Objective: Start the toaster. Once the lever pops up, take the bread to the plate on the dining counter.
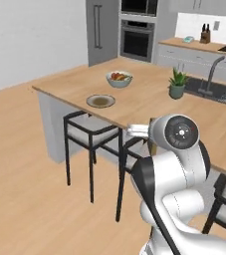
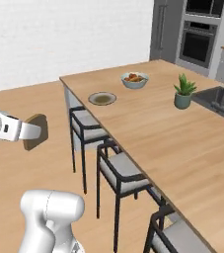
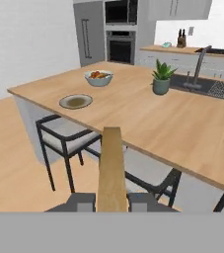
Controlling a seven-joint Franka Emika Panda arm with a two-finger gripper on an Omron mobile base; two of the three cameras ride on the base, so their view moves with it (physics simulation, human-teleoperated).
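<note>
- The gripper (image 3: 111, 200) has its two fingers (image 3: 82, 201) pinched in close on the bread (image 3: 111, 168), one on each flat face, so the slice is held on edge and sticks out ahead of the hand.
- From the right base view the bread (image 2: 36, 131) hangs in the air out past the end of the white hand, over the wood floor (image 2: 44, 163), well short of the counter (image 2: 168, 133).
- The plate (image 1: 101, 101) lies flat near the counter's near edge, at its left end, with a darker patch in its middle. Bread and plate are well apart.
- A bowl (image 1: 119, 79) of fruit sits further in on the counter, behind the plate and a little to the right.
- A small potted plant (image 1: 177, 83) stands to the right of the bowl, beside the sink (image 1: 219, 92) and its tap.
- Black-framed stools (image 1: 87, 134) with pale seats are tucked under the counter's near edge, one just below the plate.
- A wall oven (image 1: 137, 40) and a tall grey fridge (image 1: 102, 30) stand at the back of the room.
</note>
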